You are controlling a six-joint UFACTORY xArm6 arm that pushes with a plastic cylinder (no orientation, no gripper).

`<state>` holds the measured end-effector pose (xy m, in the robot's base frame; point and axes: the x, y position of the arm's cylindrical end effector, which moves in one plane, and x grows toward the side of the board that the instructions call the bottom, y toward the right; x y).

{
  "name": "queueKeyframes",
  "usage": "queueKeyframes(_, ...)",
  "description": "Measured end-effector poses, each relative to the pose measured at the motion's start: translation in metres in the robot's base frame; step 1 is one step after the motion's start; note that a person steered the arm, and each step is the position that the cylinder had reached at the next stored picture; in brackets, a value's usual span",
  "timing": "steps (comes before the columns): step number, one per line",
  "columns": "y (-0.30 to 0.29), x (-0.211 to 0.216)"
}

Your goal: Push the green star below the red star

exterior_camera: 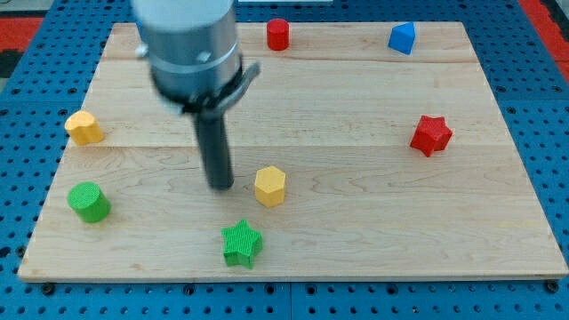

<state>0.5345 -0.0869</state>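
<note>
The green star [241,243] lies near the bottom edge of the wooden board, left of centre. The red star [431,135] lies far off at the view's right, mid-height. My tip [220,186] rests on the board above and slightly left of the green star, with a gap between them. It stands just left of a yellow hexagon block [269,186].
A green cylinder [89,202] sits at the lower left and a yellow block [84,127] at the left edge. A red cylinder [278,34] and a blue block [402,37] sit along the top. The wooden board [356,231] lies on a blue pegboard.
</note>
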Motion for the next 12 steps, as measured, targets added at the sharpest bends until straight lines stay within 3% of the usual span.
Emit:
queueKeyframes(1,-0.006,0.053)
queueKeyframes(2,0.028,0.058)
queueKeyframes(4,0.253,0.046)
queueKeyframes(5,0.228,0.041)
queueKeyframes(6,0.201,-0.042)
queueKeyframes(7,0.112,-0.079)
queueKeyframes(9,0.069,0.006)
queueKeyframes(12,0.377,-0.005)
